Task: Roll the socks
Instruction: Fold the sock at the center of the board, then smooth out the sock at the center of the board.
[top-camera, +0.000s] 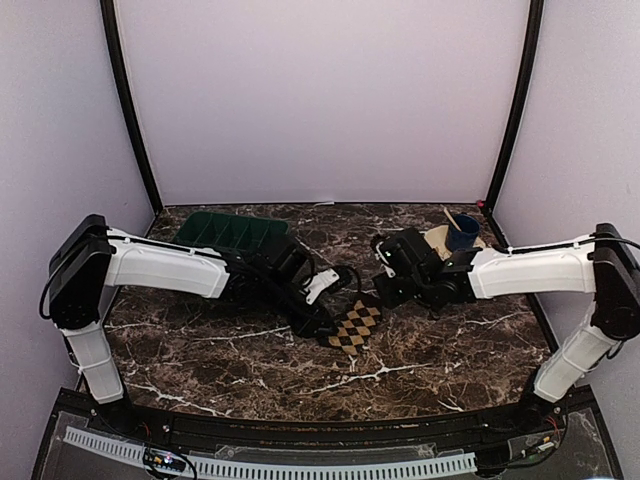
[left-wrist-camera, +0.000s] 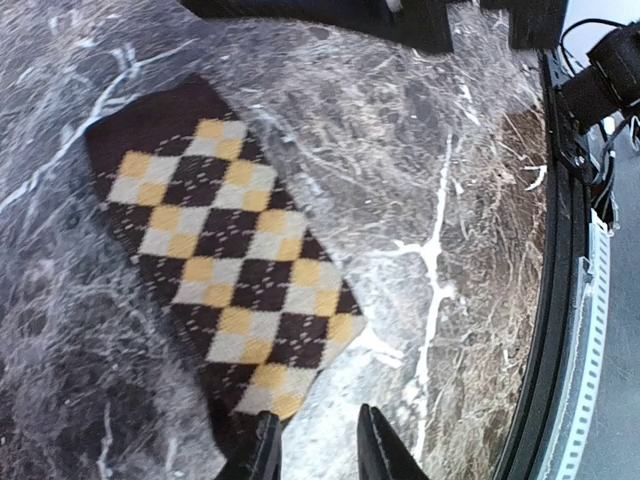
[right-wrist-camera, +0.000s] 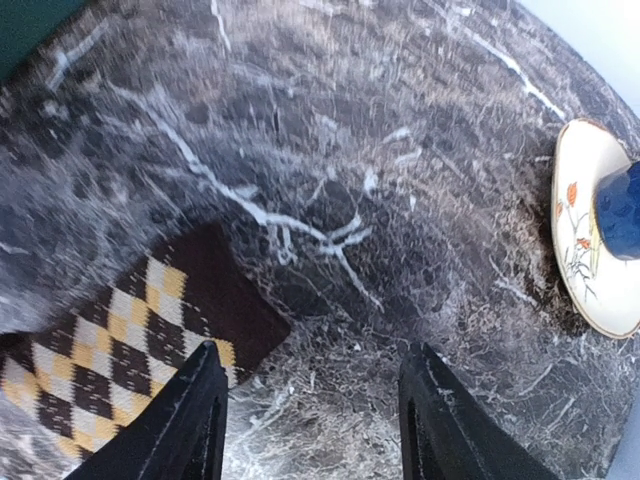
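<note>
Here, the right claw (right-wrist-camera: 312, 360) gapes by the checkered sock (left-wrist-camera: 225, 265), the left claw (left-wrist-camera: 316, 418) barely parted, both empty.

The bench (top-camera: 450, 340) looks like polished dark-brown marble with white veins, smooth with a soft sheen. The checkered sock (left-wrist-camera: 230, 270) is matt knitted cloth with fine stitch marks. The floral plate (right-wrist-camera: 582, 260) looks glazed and smooth. The green tray (top-camera: 230, 230) seems to be smooth plastic.
</note>
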